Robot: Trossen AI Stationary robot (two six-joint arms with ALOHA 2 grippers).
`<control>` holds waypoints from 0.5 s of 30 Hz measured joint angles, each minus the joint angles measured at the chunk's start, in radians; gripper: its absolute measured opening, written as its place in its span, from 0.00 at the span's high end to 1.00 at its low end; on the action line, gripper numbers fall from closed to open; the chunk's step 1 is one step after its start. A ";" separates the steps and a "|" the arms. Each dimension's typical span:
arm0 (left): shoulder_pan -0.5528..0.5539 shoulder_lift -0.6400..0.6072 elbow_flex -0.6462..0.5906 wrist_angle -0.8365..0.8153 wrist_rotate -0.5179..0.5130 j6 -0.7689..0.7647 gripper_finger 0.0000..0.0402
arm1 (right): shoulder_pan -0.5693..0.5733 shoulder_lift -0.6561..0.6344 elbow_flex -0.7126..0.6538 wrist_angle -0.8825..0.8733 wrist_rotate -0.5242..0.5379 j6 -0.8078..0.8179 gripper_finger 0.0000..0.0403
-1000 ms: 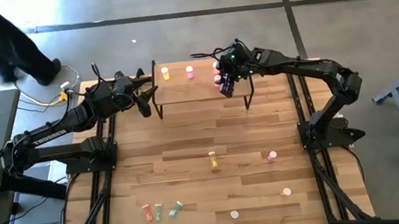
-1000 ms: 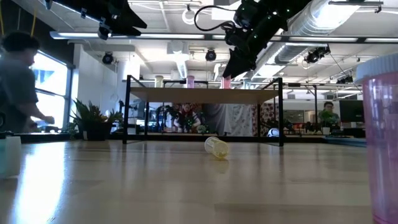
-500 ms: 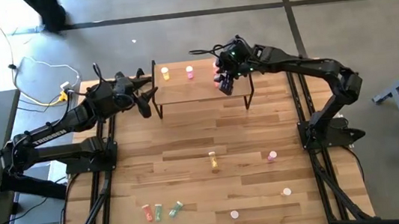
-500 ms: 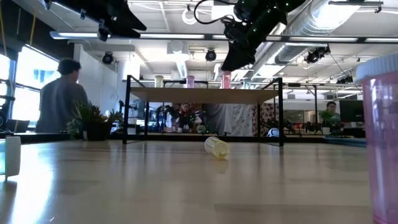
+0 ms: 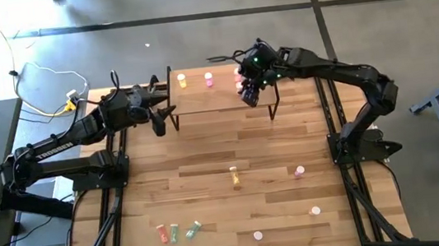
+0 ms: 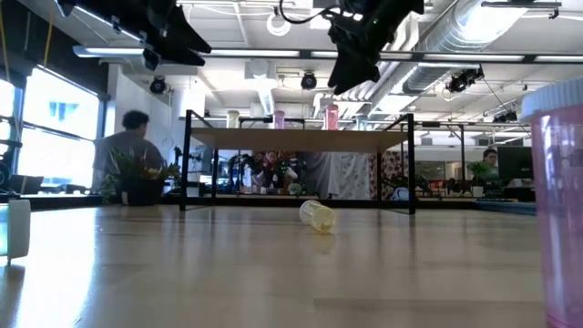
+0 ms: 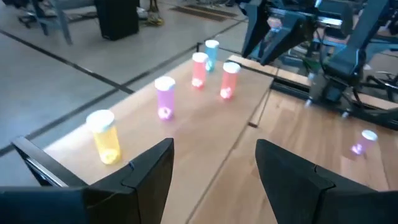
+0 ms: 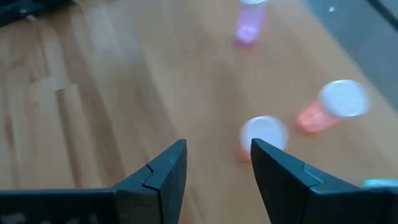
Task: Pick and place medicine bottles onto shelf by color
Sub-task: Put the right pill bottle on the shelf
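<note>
Right claw [image 5: 250, 96] hovers spread and empty over the light-wood, black-legged shelf [image 5: 220, 95], above two upright red bottles [image 8: 261, 138]. Left claw [image 5: 158, 116], also agape, waits off the shelf's left end; more bottles [image 5: 234, 176] dot the slatted wooden counter [image 5: 207, 157].

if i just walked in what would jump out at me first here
Probably the small wood-topped shelf at the table's far edge, with bottles standing along its back edge, a yellow bottle nearest the left arm. Both arms flank it: the right gripper hangs over the shelf's right end, fingers open and empty, and the left gripper waits by its left end. More bottles lie scattered on the near tabletop.
</note>
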 joint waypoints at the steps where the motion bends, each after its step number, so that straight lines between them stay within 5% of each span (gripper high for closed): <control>1: 0.000 0.000 0.000 -0.004 0.011 -0.004 0.46 | 0.010 0.000 0.000 -0.007 -0.001 0.005 0.58; 15: -0.040 0.000 0.000 -0.094 0.202 -0.070 0.46 | 0.212 0.000 -0.002 -0.135 0.059 0.266 0.58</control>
